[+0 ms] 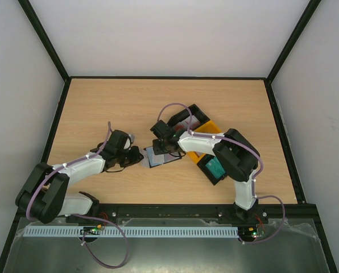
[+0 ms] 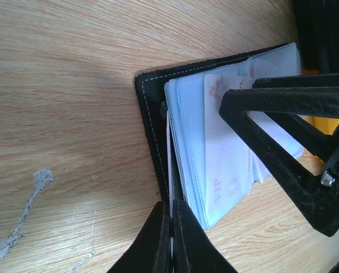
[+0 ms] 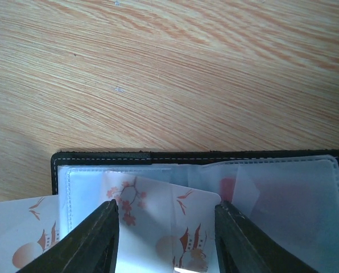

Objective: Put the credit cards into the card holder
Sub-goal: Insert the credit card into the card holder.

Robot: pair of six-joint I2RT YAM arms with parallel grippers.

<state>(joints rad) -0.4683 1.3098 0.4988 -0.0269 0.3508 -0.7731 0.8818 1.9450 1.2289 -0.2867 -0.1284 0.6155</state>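
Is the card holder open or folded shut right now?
Open: the card holder shows its clear sleeves spread in both wrist views. A patterned credit card lies against them, and the left gripper pinches another one's edge.

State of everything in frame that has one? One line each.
card holder: open, flat on table, sleeves exposed
patterned card: lying over the sleeves, not fully in
left gripper: shut on another patterned card's edge
right gripper: part open around patterned card
teal card: lying in black bin
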